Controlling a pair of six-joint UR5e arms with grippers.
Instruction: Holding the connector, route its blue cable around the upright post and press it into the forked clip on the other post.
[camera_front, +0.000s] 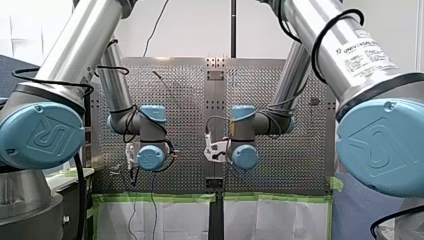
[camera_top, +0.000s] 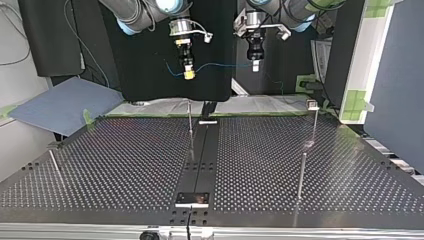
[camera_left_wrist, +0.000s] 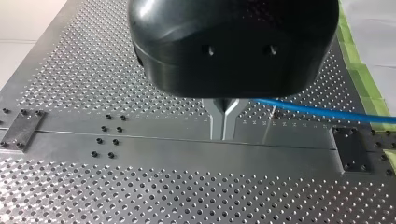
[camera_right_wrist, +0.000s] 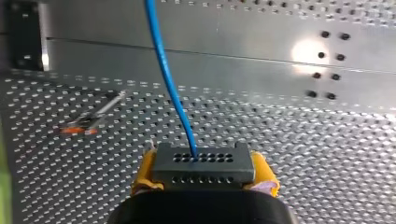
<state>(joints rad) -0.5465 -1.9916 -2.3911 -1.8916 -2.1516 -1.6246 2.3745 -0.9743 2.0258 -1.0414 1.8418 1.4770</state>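
Claws hang above the table (camera_top: 125, 165): right claw (camera_top: 188, 74) clamps the connector (camera_right_wrist: 204, 163), left claw (camera_left_wrist: 223, 125) pinches the blue cable (camera_left_wrist: 317, 111).

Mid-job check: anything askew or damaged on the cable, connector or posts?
Nothing stands out. The connector sits square between the yellow pads of my right gripper, the blue cable runs unkinked to my left gripper, and the middle post stands upright.

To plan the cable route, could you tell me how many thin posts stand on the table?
4 in the top view: a centre post, a clip-topped post at the right, a nearer post in front of it, a left post. Others may be hidden.
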